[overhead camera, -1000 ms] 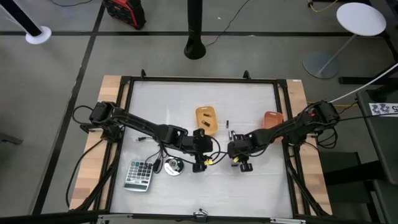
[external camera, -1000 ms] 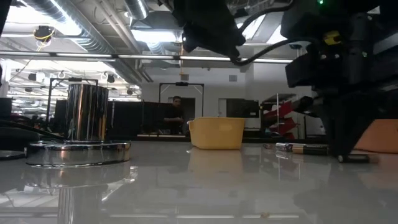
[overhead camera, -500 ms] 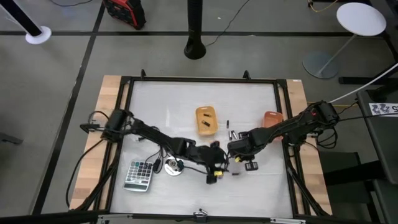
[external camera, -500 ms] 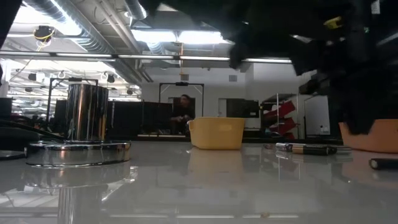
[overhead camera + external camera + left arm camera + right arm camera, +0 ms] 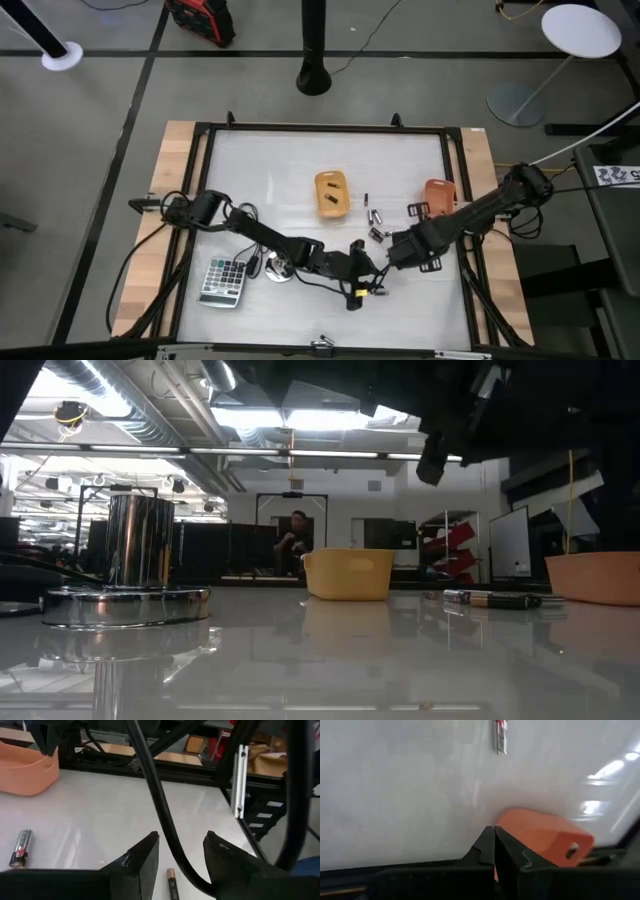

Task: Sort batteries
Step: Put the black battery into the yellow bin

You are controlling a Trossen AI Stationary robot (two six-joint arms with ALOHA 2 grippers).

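Inside yellow bin [image 5: 333, 192]: dark batteries [image 5: 331, 197].

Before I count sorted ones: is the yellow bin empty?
No. From above, the yellow bin holds at least one dark battery.

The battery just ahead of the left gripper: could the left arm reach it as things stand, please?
Probably yes: the left gripper hangs open right by the battery, though a black cable crosses between its fingers.

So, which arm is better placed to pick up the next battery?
Left, probably. The left gripper is open, with a battery lying just ahead of it. The right gripper is shut and faces the orange tray.
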